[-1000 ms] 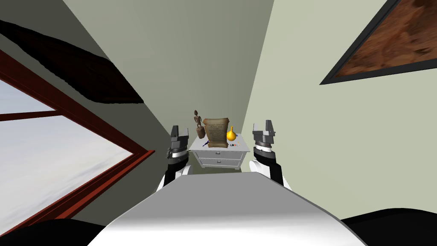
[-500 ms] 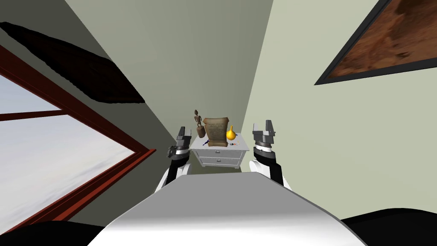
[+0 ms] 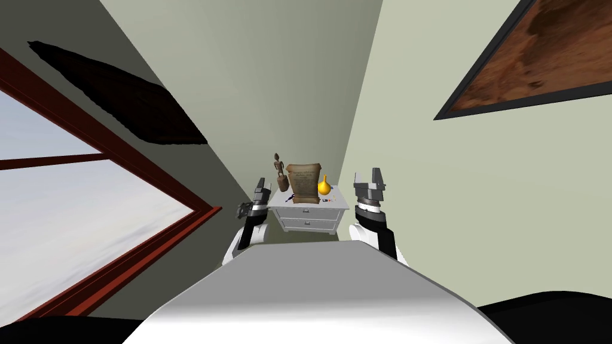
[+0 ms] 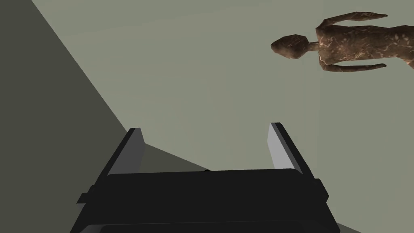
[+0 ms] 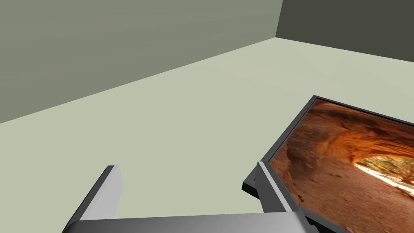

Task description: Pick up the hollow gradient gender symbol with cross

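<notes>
Count: 1 white two-drawer nightstand point(image 3: 308, 224); 1 brown carved figure point(image 3: 279, 173); 1 tan scroll point(image 3: 304, 184); 1 yellow gourd-shaped vase point(image 3: 324, 187); 1 small dark blue piece point(image 3: 288, 198); tiny bits point(image 3: 326, 202) by the vase, number unreadable.

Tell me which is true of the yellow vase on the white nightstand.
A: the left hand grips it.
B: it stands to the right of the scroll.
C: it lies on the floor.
B: the yellow vase stands on the white nightstand, just to the right of the scroll.
</notes>
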